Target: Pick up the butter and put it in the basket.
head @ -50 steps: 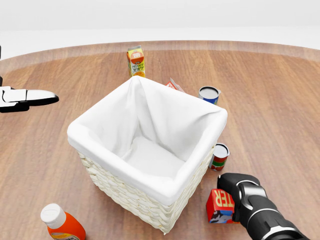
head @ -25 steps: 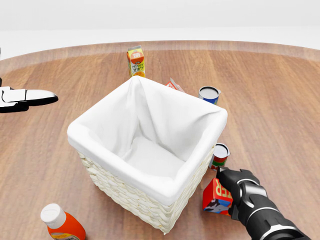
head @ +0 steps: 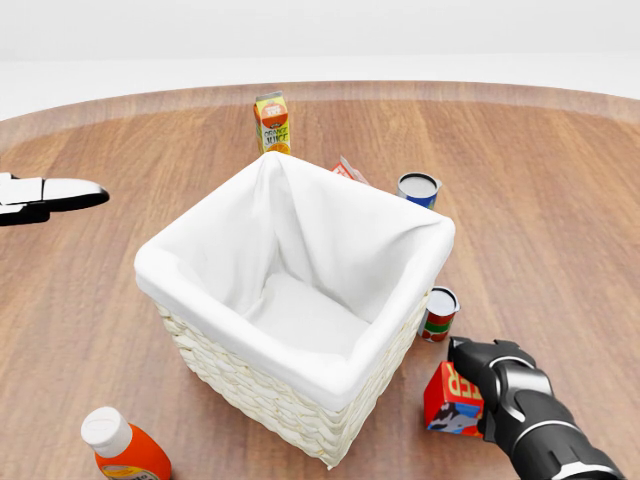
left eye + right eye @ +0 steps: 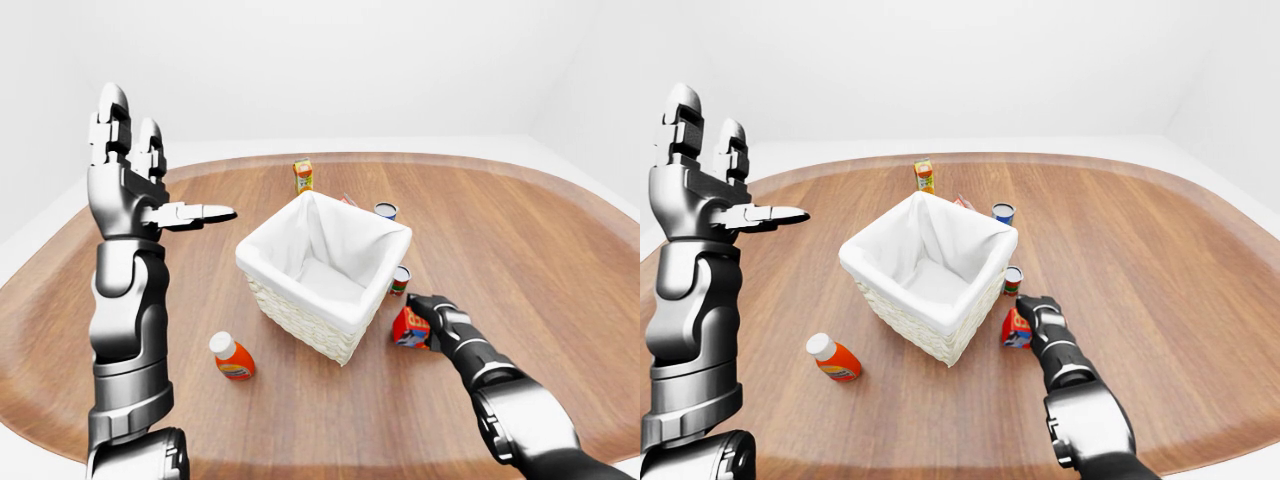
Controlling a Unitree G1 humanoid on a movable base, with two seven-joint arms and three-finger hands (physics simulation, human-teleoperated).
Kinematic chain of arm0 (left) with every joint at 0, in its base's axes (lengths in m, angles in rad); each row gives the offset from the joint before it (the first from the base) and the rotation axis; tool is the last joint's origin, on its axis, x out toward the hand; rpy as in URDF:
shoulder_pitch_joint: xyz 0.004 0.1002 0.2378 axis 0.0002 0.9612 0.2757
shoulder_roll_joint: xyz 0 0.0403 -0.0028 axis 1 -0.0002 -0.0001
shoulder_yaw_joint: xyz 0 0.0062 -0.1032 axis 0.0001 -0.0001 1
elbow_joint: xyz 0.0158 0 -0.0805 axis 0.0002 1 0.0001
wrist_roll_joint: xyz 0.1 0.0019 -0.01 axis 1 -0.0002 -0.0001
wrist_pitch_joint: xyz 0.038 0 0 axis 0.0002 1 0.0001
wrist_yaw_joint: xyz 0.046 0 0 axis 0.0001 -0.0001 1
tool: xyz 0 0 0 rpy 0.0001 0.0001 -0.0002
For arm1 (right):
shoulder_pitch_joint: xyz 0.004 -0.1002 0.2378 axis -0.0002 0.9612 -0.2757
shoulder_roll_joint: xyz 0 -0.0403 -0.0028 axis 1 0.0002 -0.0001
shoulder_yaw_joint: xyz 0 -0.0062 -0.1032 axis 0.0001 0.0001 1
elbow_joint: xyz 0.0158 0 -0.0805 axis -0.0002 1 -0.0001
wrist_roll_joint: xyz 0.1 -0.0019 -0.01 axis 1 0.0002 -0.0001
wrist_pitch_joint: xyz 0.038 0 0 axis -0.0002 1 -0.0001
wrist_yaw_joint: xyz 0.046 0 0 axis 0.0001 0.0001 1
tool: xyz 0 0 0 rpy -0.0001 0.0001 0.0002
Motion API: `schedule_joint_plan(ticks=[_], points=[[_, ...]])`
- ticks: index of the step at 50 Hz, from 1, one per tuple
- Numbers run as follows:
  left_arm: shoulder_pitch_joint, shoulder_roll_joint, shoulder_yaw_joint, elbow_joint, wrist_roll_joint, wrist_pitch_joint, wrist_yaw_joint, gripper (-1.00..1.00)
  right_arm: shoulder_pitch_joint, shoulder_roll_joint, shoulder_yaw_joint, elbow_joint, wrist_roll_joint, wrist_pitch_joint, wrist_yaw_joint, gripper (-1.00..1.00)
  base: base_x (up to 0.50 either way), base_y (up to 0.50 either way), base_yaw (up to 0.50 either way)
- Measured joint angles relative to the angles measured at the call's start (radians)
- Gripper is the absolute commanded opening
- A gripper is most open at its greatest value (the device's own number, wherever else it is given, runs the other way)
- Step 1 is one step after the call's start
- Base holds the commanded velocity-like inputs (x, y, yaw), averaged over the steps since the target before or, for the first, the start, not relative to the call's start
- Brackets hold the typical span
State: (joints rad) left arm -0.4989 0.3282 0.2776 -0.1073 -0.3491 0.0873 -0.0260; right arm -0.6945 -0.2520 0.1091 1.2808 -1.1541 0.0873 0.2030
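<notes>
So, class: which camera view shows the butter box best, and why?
The head view: the butter is large there, its red face and lettering legible beside the right hand. The eye views show only a small red box against the right hand.

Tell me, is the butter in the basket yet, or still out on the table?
Still out. The butter sits on the table beside the basket, right hand against it.
</notes>
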Motion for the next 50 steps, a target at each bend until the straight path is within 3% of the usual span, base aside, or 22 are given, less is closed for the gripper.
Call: schedule_joint_plan(ticks=[12,33,50], points=[[0.008,0.0,0.002,-0.014,-0.004,0.0,0.001,1.0,0.094,-0.048,-0.029,-0.275,-0.088,0.0,0.165,-1.0,0.0,0.0,0.0],[0.013,-0.001,0.005,-0.03,-0.008,0.0,0.002,1.0,0.211,-0.094,-0.154,-0.756,-0.249,0.0,0.492,-1.0,0.0,0.0,0.0],[0.016,0.004,0.011,-0.029,-0.017,0.0,0.003,1.0,0.162,-0.124,-0.219,-0.914,-0.251,0.0,0.495,-1.0,0.0,0.0,0.0]])
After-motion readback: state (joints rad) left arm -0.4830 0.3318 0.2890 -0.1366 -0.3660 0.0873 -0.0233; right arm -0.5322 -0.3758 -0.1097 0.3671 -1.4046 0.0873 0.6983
